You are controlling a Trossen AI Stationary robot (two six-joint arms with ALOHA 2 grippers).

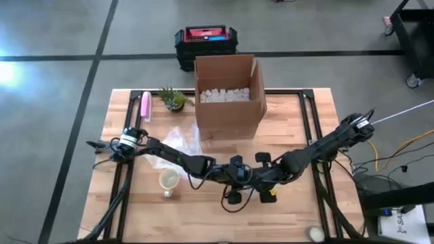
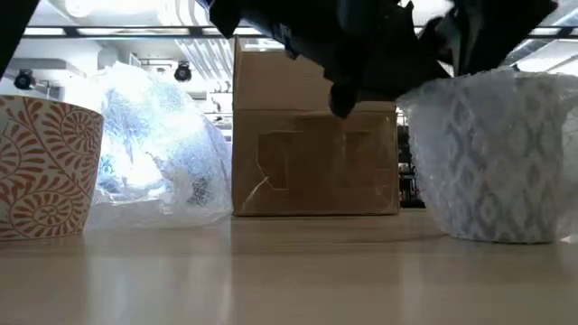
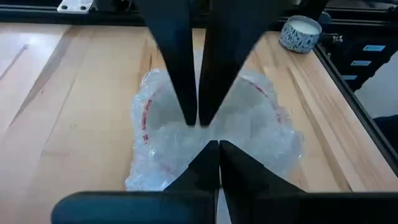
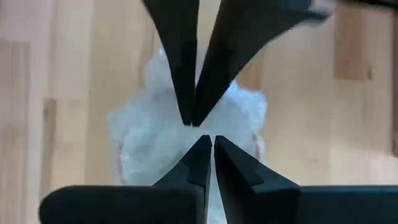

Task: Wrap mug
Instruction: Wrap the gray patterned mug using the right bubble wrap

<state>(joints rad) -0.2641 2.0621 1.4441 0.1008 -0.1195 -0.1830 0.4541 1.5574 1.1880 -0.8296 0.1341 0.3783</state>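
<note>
two hands meet over the bubble-wrapped mug (image 3: 211, 134) at the tabletop's (image 1: 298, 203) front centre. the loose wrap could spring open if either grip slips. left hand (image 3: 200, 134) is pressed together, pinching the wrap; right hand (image 4: 200, 132) likewise, nipping it from the opposite side.

Cardboard box (image 1: 228, 98) blocks centre back, small patterned cup front right, mug (image 1: 168, 181) front left

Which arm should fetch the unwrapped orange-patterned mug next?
Left, probably. The orange-patterned mug stands close beside the left arm. The left end effector and right end effector meet over the bubble-wrapped mug mid-table, so the right arm would have to cross the left.
</note>
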